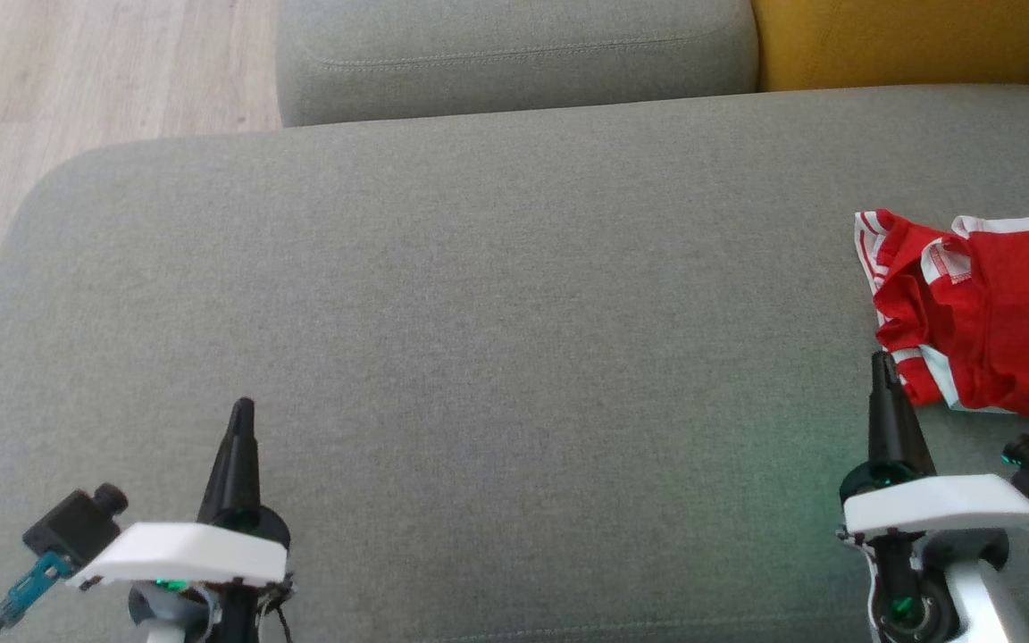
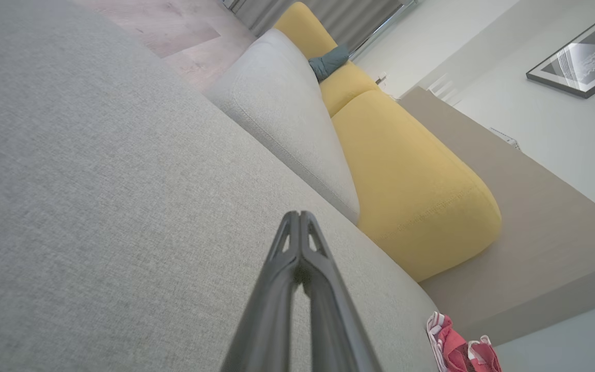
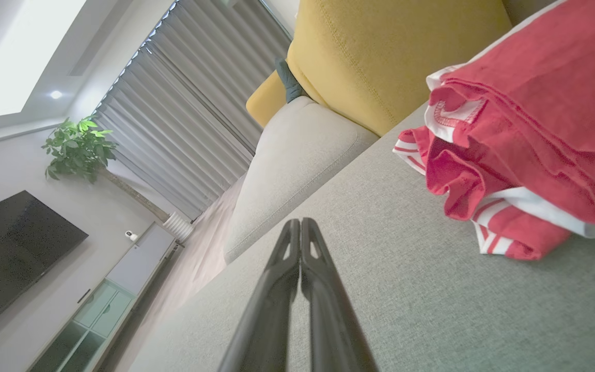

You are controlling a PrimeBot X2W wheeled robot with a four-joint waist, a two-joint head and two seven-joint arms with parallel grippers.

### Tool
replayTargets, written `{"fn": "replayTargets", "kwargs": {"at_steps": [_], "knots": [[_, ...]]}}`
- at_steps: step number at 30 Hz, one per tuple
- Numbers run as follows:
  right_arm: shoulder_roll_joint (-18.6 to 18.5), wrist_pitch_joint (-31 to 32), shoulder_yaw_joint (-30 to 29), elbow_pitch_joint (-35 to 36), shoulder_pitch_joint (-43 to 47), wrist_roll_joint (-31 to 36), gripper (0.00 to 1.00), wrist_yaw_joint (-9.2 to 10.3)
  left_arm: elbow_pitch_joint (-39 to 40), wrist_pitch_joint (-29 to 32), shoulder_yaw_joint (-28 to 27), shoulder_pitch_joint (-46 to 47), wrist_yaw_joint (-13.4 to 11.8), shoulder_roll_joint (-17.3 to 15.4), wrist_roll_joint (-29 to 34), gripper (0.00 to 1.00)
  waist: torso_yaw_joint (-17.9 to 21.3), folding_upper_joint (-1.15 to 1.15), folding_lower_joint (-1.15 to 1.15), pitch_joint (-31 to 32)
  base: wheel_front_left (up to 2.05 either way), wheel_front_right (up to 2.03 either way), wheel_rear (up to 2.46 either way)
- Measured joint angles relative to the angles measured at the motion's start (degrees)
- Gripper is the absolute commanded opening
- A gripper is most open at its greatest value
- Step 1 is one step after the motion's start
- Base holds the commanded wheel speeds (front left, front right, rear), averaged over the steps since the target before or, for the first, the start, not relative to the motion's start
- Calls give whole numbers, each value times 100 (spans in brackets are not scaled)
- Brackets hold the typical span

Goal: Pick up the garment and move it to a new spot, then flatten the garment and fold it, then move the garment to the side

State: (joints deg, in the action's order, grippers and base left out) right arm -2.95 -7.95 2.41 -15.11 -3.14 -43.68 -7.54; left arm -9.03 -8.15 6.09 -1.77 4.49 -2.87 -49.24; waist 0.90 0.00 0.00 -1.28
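Note:
A red garment [image 1: 988, 317] with white trim lies crumpled at the right edge of the grey sofa seat [image 1: 497, 295]. It also appears large in the right wrist view as the garment [image 3: 530, 139], and small at the bottom of the left wrist view as the garment [image 2: 455, 349]. My right gripper [image 1: 882, 362] is shut and empty, its tip just left of the garment's near corner. Far to the left, near the seat's front, my left gripper [image 1: 243, 409] is shut with nothing in it. Both wrist views show their fingers pressed together, right gripper [image 3: 301, 222] and left gripper [image 2: 299, 214].
A grey back cushion [image 1: 514, 54] and a yellow cushion [image 1: 907, 40] stand behind the seat. Wooden floor [image 1: 77, 80] lies past the seat's left edge. A wide stretch of bare seat separates the two grippers.

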Motion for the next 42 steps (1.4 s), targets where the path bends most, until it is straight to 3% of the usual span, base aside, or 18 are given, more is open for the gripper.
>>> {"fn": "replayTargets", "kwargs": {"at_steps": [42], "knots": [[-16, 654, -419, -37, -3, -2624, 0, 1, -355, 656, -460, 232, 125, -34, -2338, 0, -47, 0, 0, 58, 0, 0, 0]]}}
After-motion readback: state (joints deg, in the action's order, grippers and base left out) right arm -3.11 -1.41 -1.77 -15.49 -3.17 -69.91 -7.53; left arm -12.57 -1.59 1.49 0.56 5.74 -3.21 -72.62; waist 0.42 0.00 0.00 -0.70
